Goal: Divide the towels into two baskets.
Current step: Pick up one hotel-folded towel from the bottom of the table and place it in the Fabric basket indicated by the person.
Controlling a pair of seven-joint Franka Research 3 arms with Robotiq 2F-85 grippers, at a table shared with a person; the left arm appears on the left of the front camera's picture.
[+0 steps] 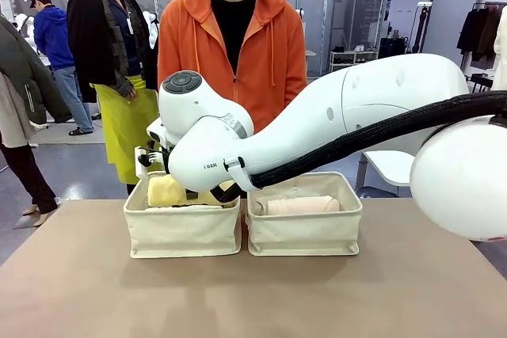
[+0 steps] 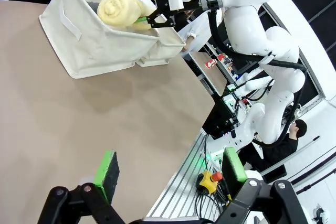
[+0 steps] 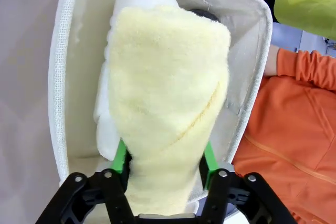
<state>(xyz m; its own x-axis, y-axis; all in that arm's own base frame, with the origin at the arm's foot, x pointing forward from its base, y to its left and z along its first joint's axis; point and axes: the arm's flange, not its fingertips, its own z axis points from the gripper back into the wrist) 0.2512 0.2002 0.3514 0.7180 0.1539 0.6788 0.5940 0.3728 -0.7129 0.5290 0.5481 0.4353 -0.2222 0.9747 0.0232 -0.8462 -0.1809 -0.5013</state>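
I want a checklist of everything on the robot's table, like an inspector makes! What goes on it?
Surface: tan table, bare around the bins.
Job's things: yellow towel lies on a white towel in the left basket; pink towel in the right basket.
Clutter: nothing seen.
Grippers: right gripper straddles the yellow towel, whether gripping is unclear; left gripper open, empty, above the table.
Cables: black hose along the right arm.
Surroundings: person in an orange hoodie behind the baskets.

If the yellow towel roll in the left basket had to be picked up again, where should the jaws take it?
Across its round body near the middle, coming from above. The pale yellow towel lies lengthwise on a white towel in the narrow basket, so only its top and curved flanks are open; the fabric walls likely block a side approach.
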